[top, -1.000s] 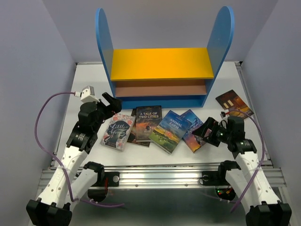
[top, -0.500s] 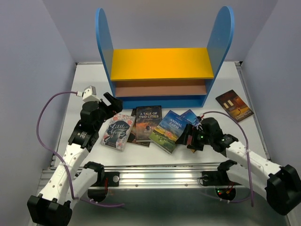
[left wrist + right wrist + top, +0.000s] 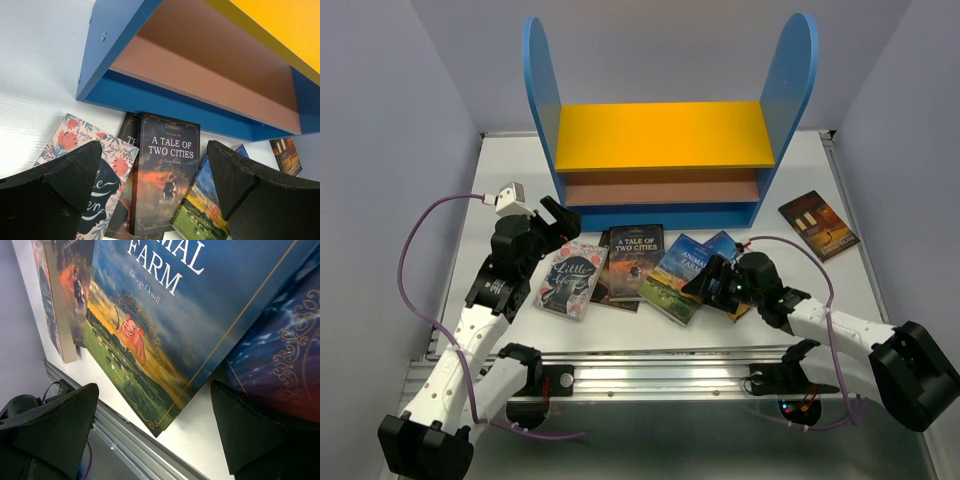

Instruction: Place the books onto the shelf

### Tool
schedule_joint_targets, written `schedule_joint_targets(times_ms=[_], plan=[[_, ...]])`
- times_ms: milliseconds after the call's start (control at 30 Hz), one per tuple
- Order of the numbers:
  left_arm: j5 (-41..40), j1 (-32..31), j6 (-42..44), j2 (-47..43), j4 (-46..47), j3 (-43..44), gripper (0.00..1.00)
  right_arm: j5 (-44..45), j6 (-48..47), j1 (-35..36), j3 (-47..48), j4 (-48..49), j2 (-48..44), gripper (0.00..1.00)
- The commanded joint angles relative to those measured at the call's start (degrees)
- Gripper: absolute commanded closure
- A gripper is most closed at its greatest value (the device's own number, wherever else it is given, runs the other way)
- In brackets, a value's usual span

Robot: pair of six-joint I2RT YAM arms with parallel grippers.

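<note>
Now the left end effector is hovering in front of the shelf's left end, its fingers standing wide apart and gripping nothing. The right end effector is likewise gaping and empty, hanging low over the near corner of Animal Farm. Five books are lying flat on the worktop just in front of the shelf: Little Women, A Tale of Two Cities, a dark book partly beneath that one, Animal Farm, and a blue-orange book tucked partly under it. A dark orange-covered book is lying apart, off the shelf's right panel.
</note>
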Motion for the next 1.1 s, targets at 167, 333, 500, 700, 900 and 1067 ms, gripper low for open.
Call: schedule_joint_targets(times_ms=[167, 333, 500, 700, 900, 1067], plan=[[0.89, -0.23, 0.15, -0.09, 2.48, -0.57, 0.01, 11.98, 6.62, 3.30, -3.56, 12.67, 3.82, 0.08], [2.03, -0.32, 0.86, 0.00, 2.57, -0.14, 0.01, 16.64, 9.79, 3.83, -5.50, 16.10, 6.45, 0.17], [2.65, -0.32, 0.86, 0.26, 2.92, 0.57, 0.01, 17.34, 13.48, 3.83, -7.43, 21.54, 10.85, 0.26], [2.74, -0.32, 0.33, 0.09, 2.92, 0.57, 0.01, 18.31, 13.40, 3.83, -9.02, 25.60, 12.61, 0.52], [5.20, -0.41, 1.64, -0.17, 3.62, 0.74, 0.01, 16.64, 8.92, 3.83, -7.26, 23.93, 11.82, 0.89], [8.71, -0.41, 0.16, -0.44, 8.52, -0.91, 0.01, 15.76, 3.05, 4.36, -5.59, 21.12, 4.47, 0.99]])
